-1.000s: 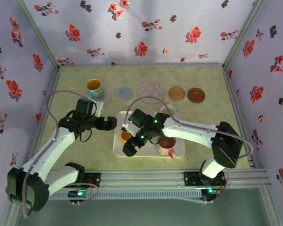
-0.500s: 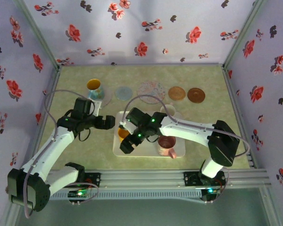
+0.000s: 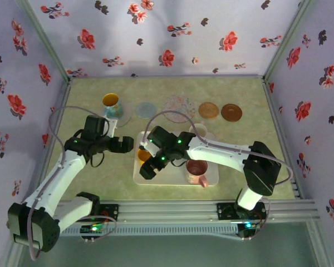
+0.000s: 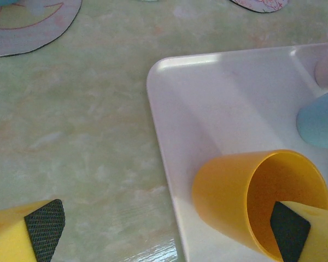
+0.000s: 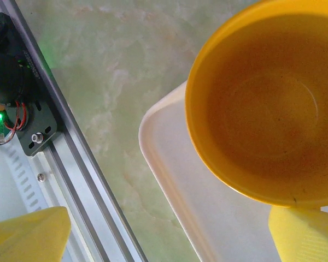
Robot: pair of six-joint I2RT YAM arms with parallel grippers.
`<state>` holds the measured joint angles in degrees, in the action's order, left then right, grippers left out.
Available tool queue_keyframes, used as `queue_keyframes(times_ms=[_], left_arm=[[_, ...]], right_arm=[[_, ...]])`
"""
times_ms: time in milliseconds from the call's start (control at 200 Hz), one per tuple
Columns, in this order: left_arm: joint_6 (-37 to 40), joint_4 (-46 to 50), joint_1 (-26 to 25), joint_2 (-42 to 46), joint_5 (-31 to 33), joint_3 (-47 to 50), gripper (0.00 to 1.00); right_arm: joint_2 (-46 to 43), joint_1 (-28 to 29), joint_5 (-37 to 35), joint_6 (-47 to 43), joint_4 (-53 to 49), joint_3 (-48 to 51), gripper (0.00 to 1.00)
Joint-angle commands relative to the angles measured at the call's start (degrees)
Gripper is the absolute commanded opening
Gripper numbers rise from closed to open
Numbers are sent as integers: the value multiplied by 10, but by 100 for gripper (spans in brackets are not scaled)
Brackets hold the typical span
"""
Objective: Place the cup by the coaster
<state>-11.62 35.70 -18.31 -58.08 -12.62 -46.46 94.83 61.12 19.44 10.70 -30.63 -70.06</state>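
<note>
An orange cup [image 3: 143,156] stands at the left end of the white tray [image 3: 175,179]. In the left wrist view the orange cup [image 4: 246,196] shows its side and mouth, and my left gripper [image 4: 167,232] is open wide, its right pad [image 4: 290,229] hiding part of the cup's mouth from view. From above, the left gripper [image 3: 129,143] sits just left of the cup. My right gripper [image 3: 146,168] hovers at the cup's near side, open; its camera looks down into the cup [image 5: 262,103], which sits off towards the right finger [image 5: 306,234]. Coasters line the back: blue [image 3: 146,109], floral [image 3: 178,107], two brown [image 3: 208,110].
A pink mug [image 3: 196,171] and a pale cup [image 3: 197,130] also sit on the tray. A light-blue cup [image 4: 320,120] lies beyond the orange one. Another cup [image 3: 112,104] stands on a coaster at the back left. The metal rail [image 5: 71,164] runs along the near edge.
Both grippers have shifted slightly left and toward the back. The orange cup has moved a little the same way, towards the tray's left edge.
</note>
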Motion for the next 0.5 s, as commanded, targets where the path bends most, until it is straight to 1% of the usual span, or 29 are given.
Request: queue_keyframes(times_ms=[0,120,260,360,435,495], left_arm=[[4,20,6,18,-11,-12,100],[-7,17,6,31,-43,-8,100],[-35,28,6,33,-47,-7,100],[-65,29,5,36,-58,2,100],[-94,18,4,45,-68,18,98],[-124,-2,4,53,-81,37,93]], right_arm=[[-30,-5,-11,-11,2,13,96],[-58,-11,-24,-18,-12,28,96],[-90,-21,-43,-11,-15,50,96],[-94,-25,-54,-2,-17,58,96],[-86,-25,-52,3,-15,58,95],[-77,-26,-48,10,-9,57,95]])
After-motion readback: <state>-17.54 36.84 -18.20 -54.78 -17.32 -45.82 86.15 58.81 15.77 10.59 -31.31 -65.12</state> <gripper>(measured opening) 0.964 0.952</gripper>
